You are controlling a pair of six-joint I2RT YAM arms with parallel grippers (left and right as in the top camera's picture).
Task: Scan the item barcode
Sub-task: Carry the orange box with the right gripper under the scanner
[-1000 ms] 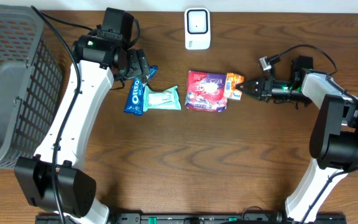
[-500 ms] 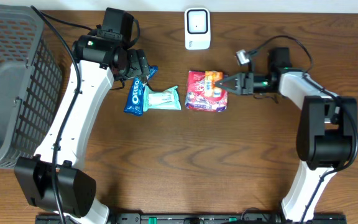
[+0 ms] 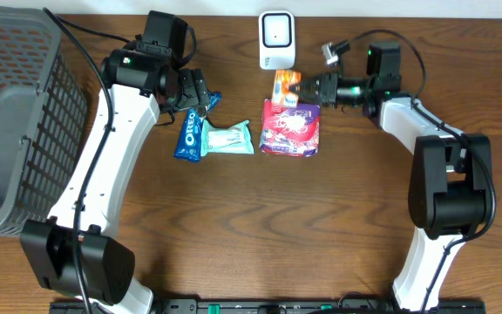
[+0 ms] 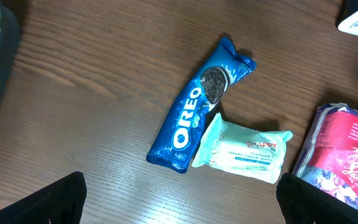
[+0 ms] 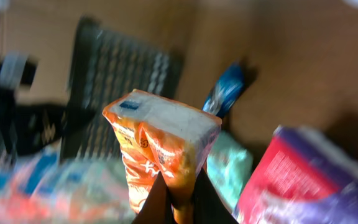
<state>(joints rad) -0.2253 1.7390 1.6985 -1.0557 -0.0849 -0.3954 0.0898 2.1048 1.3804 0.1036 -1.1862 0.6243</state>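
The right claw (image 3: pixel 310 88) is clenching on a small orange plastic packet (image 3: pixel 287 85), pinching it by one end and holding it above the brown wooden counter (image 3: pixel 251 227). The packet is hanging close in front of the white box-shaped scanner (image 3: pixel 276 39), which is standing at the far edge of the counter. From overhead it is also overlapping the upper edge of a red and purple glossy pouch (image 3: pixel 291 131) that is lying flat below it. In the right wrist view the packet is appearing blurred, with its pale end face turned up, and I cannot tell where its barcode is.

The left claw (image 3: pixel 199 94) is released, its two fingers standing wide apart and grasping nothing. It is hovering over the far end of a long blue Oreo biscuit pack (image 4: pixel 194 115). A mint-green soft tissue pack (image 4: pixel 244 149) is lying just beside this pack and touching it at its lower end. A grey plastic mesh basket (image 3: pixel 16 113) is sitting at the left edge of the counter.
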